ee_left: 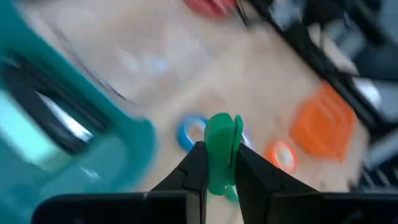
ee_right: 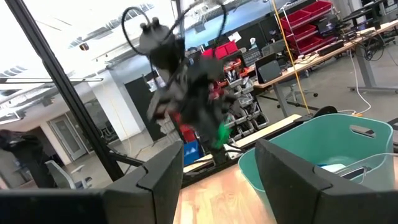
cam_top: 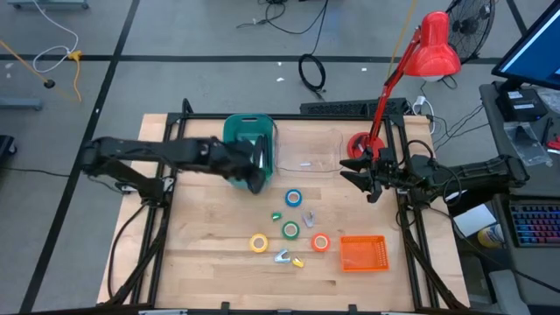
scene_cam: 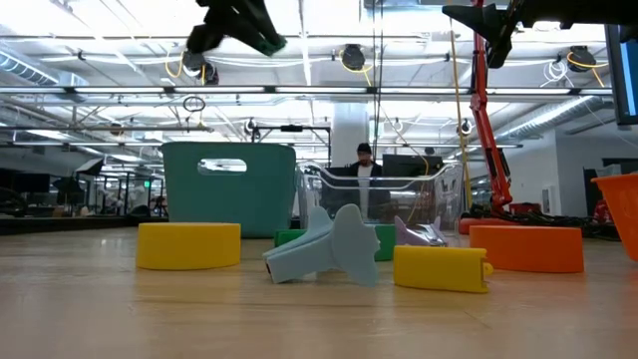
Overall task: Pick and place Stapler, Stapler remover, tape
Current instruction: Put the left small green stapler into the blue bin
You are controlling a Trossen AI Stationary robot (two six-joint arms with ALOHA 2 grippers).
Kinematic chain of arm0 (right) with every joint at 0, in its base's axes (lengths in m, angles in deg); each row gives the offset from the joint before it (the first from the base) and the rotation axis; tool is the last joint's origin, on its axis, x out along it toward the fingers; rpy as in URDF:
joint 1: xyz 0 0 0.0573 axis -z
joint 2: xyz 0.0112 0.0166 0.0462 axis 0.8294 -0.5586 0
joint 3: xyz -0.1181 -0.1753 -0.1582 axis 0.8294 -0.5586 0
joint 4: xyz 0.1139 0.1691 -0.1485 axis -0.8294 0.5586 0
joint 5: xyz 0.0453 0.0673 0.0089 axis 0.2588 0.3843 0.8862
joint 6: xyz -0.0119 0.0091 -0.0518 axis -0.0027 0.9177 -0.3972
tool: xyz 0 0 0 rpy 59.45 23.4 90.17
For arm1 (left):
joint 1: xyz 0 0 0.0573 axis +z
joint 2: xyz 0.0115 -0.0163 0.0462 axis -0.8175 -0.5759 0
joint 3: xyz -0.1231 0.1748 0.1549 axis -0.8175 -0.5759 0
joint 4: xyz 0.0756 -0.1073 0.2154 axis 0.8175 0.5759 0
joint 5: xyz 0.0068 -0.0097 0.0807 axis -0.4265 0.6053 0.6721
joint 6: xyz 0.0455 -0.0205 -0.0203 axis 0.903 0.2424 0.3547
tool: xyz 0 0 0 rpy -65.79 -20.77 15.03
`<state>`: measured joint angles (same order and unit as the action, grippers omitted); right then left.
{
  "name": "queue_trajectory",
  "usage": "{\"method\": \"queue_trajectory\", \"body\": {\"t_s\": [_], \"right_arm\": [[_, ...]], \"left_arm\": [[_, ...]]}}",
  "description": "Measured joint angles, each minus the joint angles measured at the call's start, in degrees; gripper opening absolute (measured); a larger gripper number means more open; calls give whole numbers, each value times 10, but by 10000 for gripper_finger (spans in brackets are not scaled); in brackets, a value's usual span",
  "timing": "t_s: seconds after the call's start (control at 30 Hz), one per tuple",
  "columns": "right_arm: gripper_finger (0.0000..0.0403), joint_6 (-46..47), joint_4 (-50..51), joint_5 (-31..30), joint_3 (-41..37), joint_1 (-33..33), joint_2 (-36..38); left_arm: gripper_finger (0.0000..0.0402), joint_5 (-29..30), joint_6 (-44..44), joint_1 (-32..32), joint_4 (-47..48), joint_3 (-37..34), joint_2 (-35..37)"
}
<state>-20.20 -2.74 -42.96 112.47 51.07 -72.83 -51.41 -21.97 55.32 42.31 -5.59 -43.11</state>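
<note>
My left gripper (cam_top: 255, 179) is raised beside the teal bin (cam_top: 248, 140), shut on a small green stapler remover (ee_left: 222, 146), which also shows high up in the low view (scene_cam: 269, 42). On the table lie the tape rolls: blue (cam_top: 293, 199), green (cam_top: 290, 230), yellow (cam_top: 259, 242) and orange (cam_top: 320, 242). Among them lie more claw-like pieces, grey (cam_top: 308, 218), pale blue (scene_cam: 329, 251) and yellow (scene_cam: 441, 267). I can make out a black stapler in the teal bin. My right gripper (cam_top: 372, 179) waits open at the right, raised, touching nothing. My left gripper pinches the green stapler remover by its two flat sides (ee_left: 217, 171) between the two fingers. The piece stands on edge, and its rounded end (ee_left: 224, 124) sticks out past the fingertips. The fingers slant downward, and the piece is lifted well clear of the table.
A clear container (cam_top: 306, 153) stands next to the teal bin at the back. An orange basket (cam_top: 362, 253) sits near the front right. A red desk lamp (cam_top: 411, 70) rises from its base (cam_top: 359, 144) at the back right.
</note>
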Motion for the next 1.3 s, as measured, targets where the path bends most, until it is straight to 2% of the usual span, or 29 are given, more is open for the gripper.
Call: {"method": "queue_trajectory", "body": {"t_s": [0.2,0.33,0.6,0.87,1.1,1.3], "right_arm": [[192,0,0,0,0,0,0],[192,1,0,0,0,0,0],[192,2,0,-2,0,0,0],[192,2,0,-2,0,0,0],[192,2,0,-2,0,0,0],[192,6,0,-2,0,0,0]], "left_arm": [[52,110,17,52,30,0,32],[52,123,51,107,61,0,21],[52,46,179,217,144,0,-46],[52,-55,290,279,144,0,-135],[52,-61,368,280,152,0,-201],[52,-64,406,288,182,0,-222]]}}
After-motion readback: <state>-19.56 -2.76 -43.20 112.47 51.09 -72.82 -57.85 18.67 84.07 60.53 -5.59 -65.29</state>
